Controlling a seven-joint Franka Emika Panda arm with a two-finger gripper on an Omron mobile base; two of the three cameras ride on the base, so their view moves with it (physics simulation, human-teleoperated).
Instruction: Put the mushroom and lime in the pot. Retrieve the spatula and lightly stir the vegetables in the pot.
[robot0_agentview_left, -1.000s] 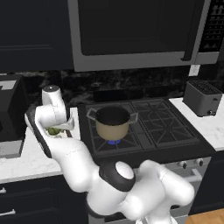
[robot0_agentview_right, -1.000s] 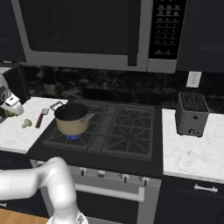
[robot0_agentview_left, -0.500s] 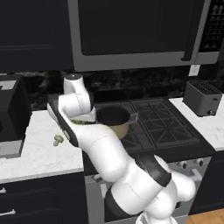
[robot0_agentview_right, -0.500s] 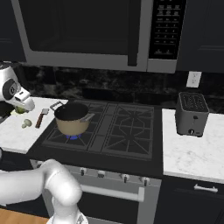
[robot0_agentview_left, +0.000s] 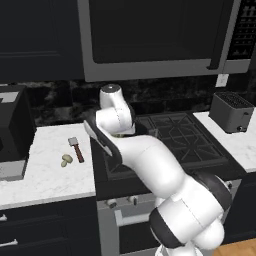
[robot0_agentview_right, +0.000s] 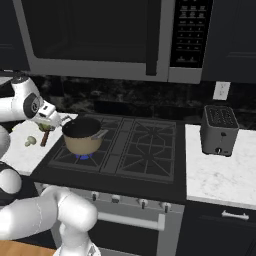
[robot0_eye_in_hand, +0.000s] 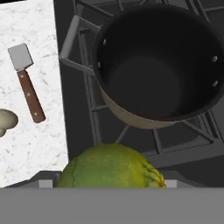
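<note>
My gripper (robot0_agentview_right: 51, 120) is shut on the yellow-green lime (robot0_eye_in_hand: 111, 169), which hides the fingertips in the hand view. It hangs just left of the tan pot (robot0_agentview_right: 82, 135), over the stove's left edge. The pot (robot0_eye_in_hand: 159, 65) shows a dark inside with nothing in it. On the white counter to its left lie the spatula (robot0_eye_in_hand: 27, 81) with grey blade and red-brown handle, and the pale mushroom (robot0_eye_in_hand: 6, 120) beside it. The spatula (robot0_agentview_left: 75, 148) and mushroom (robot0_agentview_left: 66, 160) also show in the left base view, where my arm covers the pot.
A blue flame burns under the pot on the black gas stove (robot0_agentview_right: 135, 147). A grey toaster (robot0_agentview_right: 218, 131) stands on the right counter. A dark appliance (robot0_agentview_left: 12, 131) sits at the counter's far left. The microwave (robot0_agentview_right: 100, 37) hangs overhead.
The arm has swung right with the lime, from above the counter near the mushroom to the pot's left side. Spatula and mushroom have stayed in place.
</note>
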